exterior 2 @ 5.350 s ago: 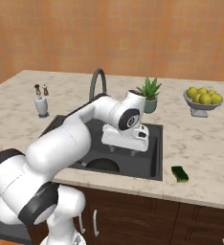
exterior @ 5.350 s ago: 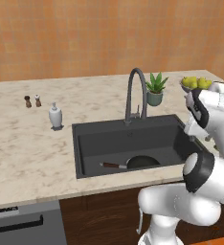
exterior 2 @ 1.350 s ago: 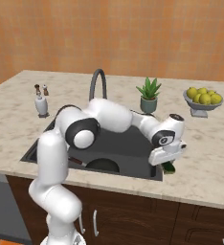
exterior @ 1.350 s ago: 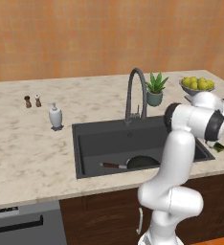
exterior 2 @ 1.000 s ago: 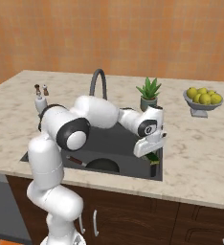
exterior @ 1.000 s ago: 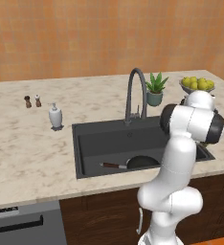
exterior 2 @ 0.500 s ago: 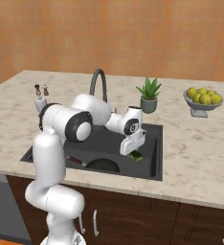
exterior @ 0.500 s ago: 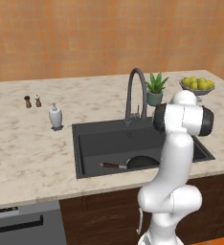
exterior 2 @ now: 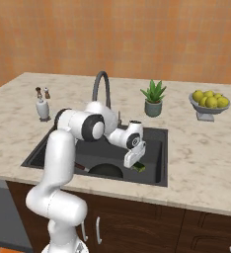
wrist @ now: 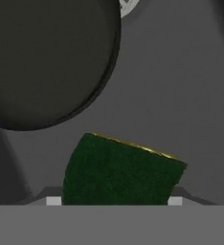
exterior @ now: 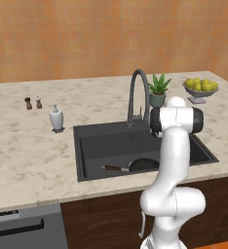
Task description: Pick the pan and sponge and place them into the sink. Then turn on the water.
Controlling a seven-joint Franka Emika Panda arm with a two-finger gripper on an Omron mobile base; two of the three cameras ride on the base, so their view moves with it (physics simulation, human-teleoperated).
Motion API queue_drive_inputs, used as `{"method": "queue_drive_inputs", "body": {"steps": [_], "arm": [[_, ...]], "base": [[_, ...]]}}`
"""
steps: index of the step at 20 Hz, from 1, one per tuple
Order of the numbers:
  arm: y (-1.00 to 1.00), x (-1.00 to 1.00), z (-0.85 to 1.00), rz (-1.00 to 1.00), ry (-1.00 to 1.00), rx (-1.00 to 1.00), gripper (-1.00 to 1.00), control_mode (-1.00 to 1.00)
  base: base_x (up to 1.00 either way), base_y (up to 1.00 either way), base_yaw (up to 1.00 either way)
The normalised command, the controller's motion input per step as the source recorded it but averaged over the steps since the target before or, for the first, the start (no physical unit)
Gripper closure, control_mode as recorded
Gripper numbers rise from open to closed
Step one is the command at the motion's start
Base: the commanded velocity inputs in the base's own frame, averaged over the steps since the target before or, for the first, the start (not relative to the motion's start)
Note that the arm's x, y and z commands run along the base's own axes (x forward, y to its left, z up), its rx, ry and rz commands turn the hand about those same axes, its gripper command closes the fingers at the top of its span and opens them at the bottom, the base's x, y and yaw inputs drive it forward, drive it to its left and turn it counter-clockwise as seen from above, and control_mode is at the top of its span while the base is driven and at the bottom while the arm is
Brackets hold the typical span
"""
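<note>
I'm holding the sponge (wrist: 121, 172) in the gripper (exterior 2: 135, 164), jaws half open across its width (light, squashy), over the sink (exterior 2: 157, 173).

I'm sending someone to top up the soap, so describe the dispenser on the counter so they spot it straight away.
Start at the dark grey sink in the marble counter and look just past its far left corner. The small white pump soap dispenser stands there on a grey base. It is taller and paler than the two tiny shakers behind it.
</note>
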Motion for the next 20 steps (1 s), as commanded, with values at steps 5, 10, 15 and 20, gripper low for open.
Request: {"method": "queue_drive_inputs", "body": {"steps": [5,10,15,20], "arm": [[-0.15,0.42,-0.62,0.04,0.01,0.01,1.00,-1.00],[-0.10,0.42,-0.66,0.03,0.00,0.01,1.00,-1.00],[-0.01,0.38,-0.65,0.03,0.00,0.00,1.00,-1.00],[-0.07,0.13,-0.31,0.01,0.00,0.02,1.00,-1.00]], "base": [[0.00,0.00,0.00],[0.00,0.00,0.00],[0.00,0.00,0.00],[0.00,0.00,0.00]]}}
